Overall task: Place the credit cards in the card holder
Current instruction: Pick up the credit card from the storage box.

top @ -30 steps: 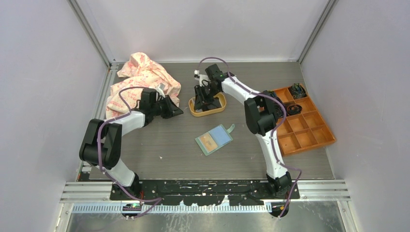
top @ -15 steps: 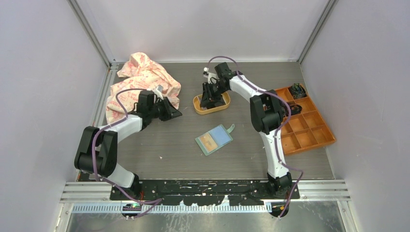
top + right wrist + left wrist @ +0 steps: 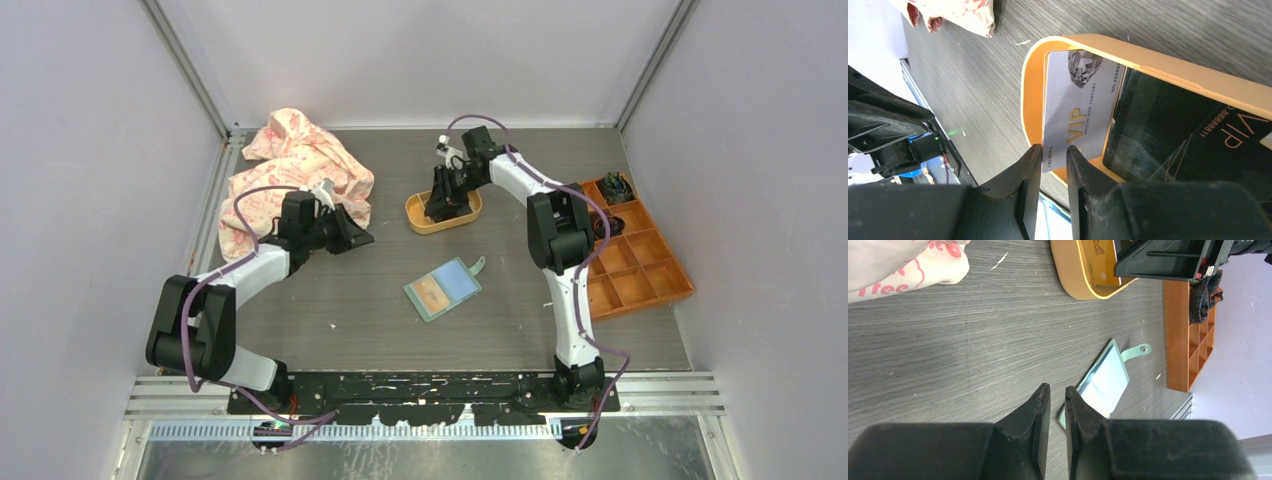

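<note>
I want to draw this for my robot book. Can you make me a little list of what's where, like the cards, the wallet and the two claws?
card holder: lying open on the table, apart from both arms
yellow tray: farther back, holding cards
white card: in the tray, VIP printed on it
black card: beside the white one
right gripper: down at the tray, fingers narrow around the white card's corner; grip unclear
left gripper: above bare table, narrow gap, nothing held
cloth: crumpled, back left
orange box: right side
</note>
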### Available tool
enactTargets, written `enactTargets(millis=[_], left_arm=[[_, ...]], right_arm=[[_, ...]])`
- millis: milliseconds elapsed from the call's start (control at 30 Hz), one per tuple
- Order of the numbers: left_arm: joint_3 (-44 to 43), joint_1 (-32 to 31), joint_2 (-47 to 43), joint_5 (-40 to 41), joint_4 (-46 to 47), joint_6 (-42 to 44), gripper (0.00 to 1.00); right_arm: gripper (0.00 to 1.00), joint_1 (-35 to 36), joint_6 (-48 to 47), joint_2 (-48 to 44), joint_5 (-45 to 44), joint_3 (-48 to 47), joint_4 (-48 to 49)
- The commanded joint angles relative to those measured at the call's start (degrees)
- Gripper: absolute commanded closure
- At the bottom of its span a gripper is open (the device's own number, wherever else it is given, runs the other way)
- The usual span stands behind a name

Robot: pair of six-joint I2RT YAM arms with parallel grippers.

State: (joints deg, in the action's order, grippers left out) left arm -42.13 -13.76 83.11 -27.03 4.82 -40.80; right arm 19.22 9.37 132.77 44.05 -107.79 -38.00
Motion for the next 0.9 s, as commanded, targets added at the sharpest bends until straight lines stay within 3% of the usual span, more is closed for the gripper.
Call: enactTargets(millis=[0,300,733,867], left_arm=[[0.4,-0.1,-2.6,-0.1,0.1,1.2,0.81],[1.4,-0.1,-5.0,0.1,-0.8,1.5,0.81],[2.4,-0.2,-6.4,0.3,-1.2,1.7,0.8],[2.4,-0.1,-6.5,0.2,-1.1,1.6,0.8]], right_arm=[[0.7,-1.1,0.6,-3.8,2.8,0.0,1.7],[0.7,-3.5,1.3,-3.2,6.5,0.1,2.0],[0.69,-4.7,-0.8,-0.9,5.1,-1.4,-0.1],[0.58,-4.7,0.0,-0.9,6.7,-1.3,1.1]])
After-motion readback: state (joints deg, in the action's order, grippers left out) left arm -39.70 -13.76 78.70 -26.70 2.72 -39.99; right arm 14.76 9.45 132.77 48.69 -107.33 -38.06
